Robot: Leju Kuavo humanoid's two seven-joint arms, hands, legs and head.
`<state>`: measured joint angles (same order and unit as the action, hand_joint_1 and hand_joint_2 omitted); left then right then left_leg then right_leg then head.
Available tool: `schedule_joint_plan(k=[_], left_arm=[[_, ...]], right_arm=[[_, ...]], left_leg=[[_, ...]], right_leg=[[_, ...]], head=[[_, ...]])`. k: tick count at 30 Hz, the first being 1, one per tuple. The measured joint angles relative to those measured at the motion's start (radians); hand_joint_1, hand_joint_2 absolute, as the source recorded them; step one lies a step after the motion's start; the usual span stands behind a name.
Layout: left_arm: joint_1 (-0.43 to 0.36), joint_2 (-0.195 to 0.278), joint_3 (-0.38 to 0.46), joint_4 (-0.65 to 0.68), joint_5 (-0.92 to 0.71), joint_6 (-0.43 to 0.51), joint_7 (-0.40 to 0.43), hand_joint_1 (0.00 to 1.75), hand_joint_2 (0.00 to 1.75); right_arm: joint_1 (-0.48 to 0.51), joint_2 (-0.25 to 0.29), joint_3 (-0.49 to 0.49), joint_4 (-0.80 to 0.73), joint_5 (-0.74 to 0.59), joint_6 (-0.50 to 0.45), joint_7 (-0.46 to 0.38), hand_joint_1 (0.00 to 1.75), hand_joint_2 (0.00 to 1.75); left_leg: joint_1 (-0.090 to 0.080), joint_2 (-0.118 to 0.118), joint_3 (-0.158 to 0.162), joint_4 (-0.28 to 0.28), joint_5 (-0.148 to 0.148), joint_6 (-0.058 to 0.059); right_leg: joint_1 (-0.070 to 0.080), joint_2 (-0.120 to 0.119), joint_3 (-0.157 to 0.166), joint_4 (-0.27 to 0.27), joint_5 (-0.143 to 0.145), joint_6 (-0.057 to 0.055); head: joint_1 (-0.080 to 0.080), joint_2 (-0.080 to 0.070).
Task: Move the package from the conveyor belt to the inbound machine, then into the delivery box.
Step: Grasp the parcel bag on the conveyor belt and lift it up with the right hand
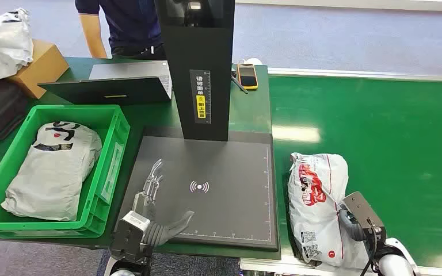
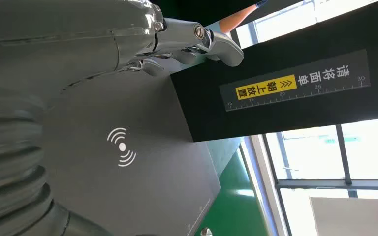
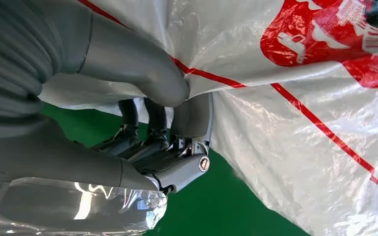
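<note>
A white plastic package (image 1: 316,201) with red print lies on the green conveyor belt (image 1: 391,144), just right of the inbound machine's dark scanning plate (image 1: 224,172). My right hand (image 1: 354,221) grips the package's near right edge; in the right wrist view its thumb (image 3: 142,69) presses on the bag (image 3: 300,108) with the fingers curled beneath. My left hand (image 1: 149,195) hovers open over the plate's near left part, fingers spread toward the machine's black column (image 2: 295,83). The green delivery box (image 1: 112,149) stands left of the plate.
A grey bagged parcel (image 1: 54,167) lies in the delivery box. Behind it sit a dark laptop (image 1: 115,86), a cardboard box (image 1: 40,66) and an orange phone (image 1: 247,75). A person (image 1: 121,23) stands at the table's far side.
</note>
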<state>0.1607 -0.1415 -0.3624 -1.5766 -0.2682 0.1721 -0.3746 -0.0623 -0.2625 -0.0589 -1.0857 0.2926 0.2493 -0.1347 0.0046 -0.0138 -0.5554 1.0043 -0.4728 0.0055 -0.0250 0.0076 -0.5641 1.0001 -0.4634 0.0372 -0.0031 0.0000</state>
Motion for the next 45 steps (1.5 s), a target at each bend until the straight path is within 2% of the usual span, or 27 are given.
schedule_joint_plan(k=[13, 20, 24, 28, 35, 45], left_arm=[[0.004, 0.000, -0.004, 0.000, -0.001, 0.012, 0.002, 0.00, 1.75], [0.007, 0.000, -0.007, 0.000, -0.002, 0.020, 0.004, 0.00, 1.75], [0.009, 0.001, -0.011, 0.000, -0.004, 0.036, 0.005, 0.00, 1.75], [0.008, 0.002, -0.016, 0.000, -0.003, 0.039, 0.003, 0.00, 1.75], [-0.001, 0.003, -0.017, 0.007, 0.001, 0.026, -0.016, 0.00, 1.75], [-0.020, 0.003, -0.017, 0.034, 0.001, 0.005, -0.037, 0.00, 1.75]], right_arm=[[-0.001, -0.001, 0.002, 0.000, -0.008, 0.002, -0.005, 1.75, 1.75], [0.004, 0.001, -0.002, -0.020, -0.048, -0.042, -0.035, 1.75, 1.75], [0.004, 0.019, -0.032, -0.055, -0.130, -0.112, -0.111, 1.75, 1.75], [0.010, 0.049, -0.081, -0.116, -0.274, -0.156, -0.193, 1.75, 1.75], [0.066, 0.114, -0.174, -0.320, -0.500, -0.207, -0.309, 1.75, 1.75], [0.113, 0.194, -0.212, -0.557, -0.603, -0.189, -0.370, 1.75, 1.75]], left_leg=[[0.000, 0.000, 0.000, 0.000, 0.000, 0.000], [0.000, 0.000, 0.000, 0.000, 0.000, 0.000], [0.000, 0.000, 0.000, 0.000, 0.000, 0.000], [0.000, 0.000, 0.000, 0.000, 0.000, 0.000], [0.000, 0.000, 0.000, 0.000, 0.000, 0.000], [0.000, 0.000, 0.000, 0.000, 0.000, 0.000]], right_leg=[[0.000, 0.000, 0.000, 0.000, 0.000, 0.000], [0.000, 0.000, 0.000, 0.000, 0.000, 0.000], [0.000, 0.000, 0.000, 0.000, 0.000, 0.000], [0.000, 0.000, 0.000, 0.000, 0.000, 0.000], [0.000, 0.000, -0.001, 0.000, 0.000, 0.000], [0.000, 0.000, 0.000, 0.000, 0.000, 0.000]], head=[[0.000, 0.000], [0.000, 0.000], [0.000, 0.000], [0.000, 0.000], [0.000, 0.000], [0.000, 0.000]])
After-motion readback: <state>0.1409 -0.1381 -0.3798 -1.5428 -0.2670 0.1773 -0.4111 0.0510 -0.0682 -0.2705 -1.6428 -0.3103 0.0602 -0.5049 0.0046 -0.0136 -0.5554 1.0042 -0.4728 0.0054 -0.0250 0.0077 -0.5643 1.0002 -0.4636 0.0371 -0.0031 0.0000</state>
